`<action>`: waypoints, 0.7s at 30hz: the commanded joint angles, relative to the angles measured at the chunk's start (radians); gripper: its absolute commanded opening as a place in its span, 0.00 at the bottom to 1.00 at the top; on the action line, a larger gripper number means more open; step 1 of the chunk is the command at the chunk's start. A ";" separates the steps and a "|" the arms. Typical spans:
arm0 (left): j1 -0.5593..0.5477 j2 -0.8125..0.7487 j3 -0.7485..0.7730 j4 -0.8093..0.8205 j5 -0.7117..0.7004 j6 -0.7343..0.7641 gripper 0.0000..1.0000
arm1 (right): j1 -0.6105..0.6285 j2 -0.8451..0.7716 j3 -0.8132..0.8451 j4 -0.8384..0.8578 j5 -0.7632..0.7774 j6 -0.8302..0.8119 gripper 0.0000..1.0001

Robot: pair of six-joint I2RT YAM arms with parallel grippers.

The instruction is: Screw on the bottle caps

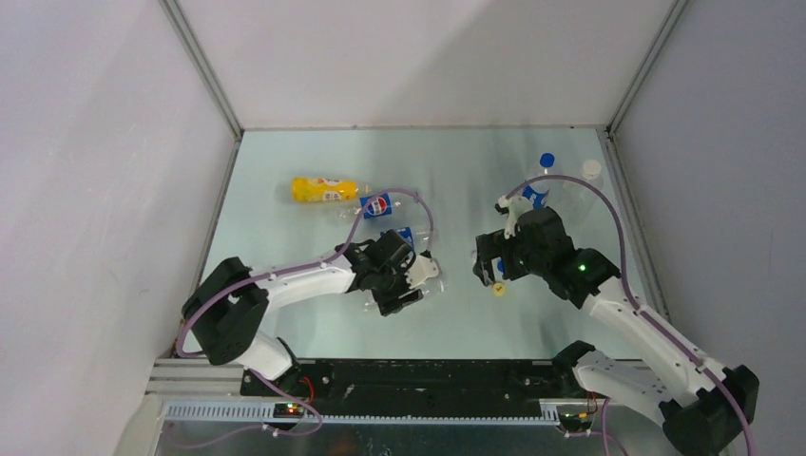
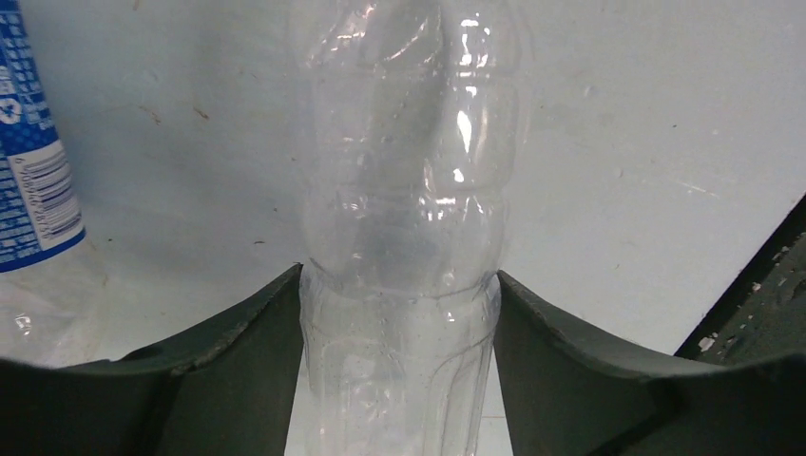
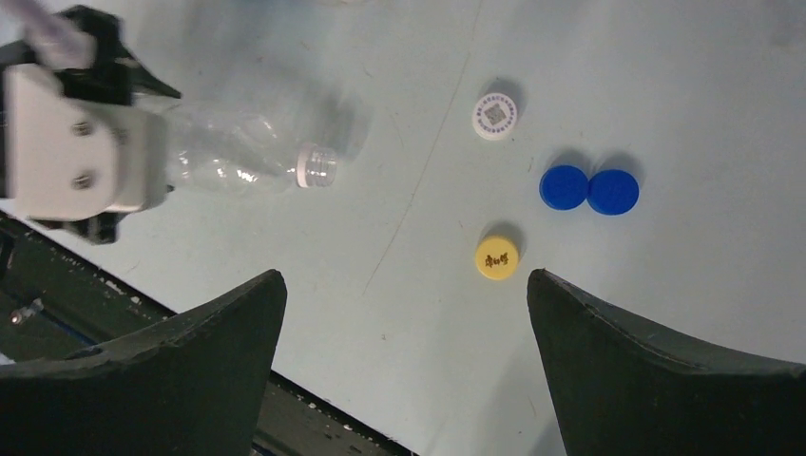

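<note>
Left claw (image 2: 399,328) is clamped on the clear unlabelled plastic bottle (image 2: 399,180) near the front edge of the table (image 1: 456,323), presenting its open neck. Right claw (image 3: 404,285) hangs wide open over the small round yellow plastic cap (image 3: 497,257), presumably next.

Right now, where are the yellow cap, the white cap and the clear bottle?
yellow cap (image 3: 497,257), right wrist view, centre of its top.
white cap (image 3: 495,116), right wrist view, centre of its printed top.
clear bottle (image 2: 404,237), left wrist view, mid body.

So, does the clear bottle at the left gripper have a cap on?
No: the clear bottle has an open, bare mouth, and four caps lie loose nearby.
</note>
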 commanded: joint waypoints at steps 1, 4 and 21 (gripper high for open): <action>-0.006 -0.090 -0.004 0.063 0.040 -0.025 0.66 | -0.020 0.074 0.030 0.004 0.057 0.055 1.00; -0.005 -0.161 -0.027 0.090 0.031 -0.046 0.58 | -0.040 0.130 0.048 0.012 0.058 0.062 1.00; -0.004 -0.767 -0.305 0.442 0.027 -0.161 0.04 | -0.106 0.545 0.232 0.025 0.100 0.027 0.83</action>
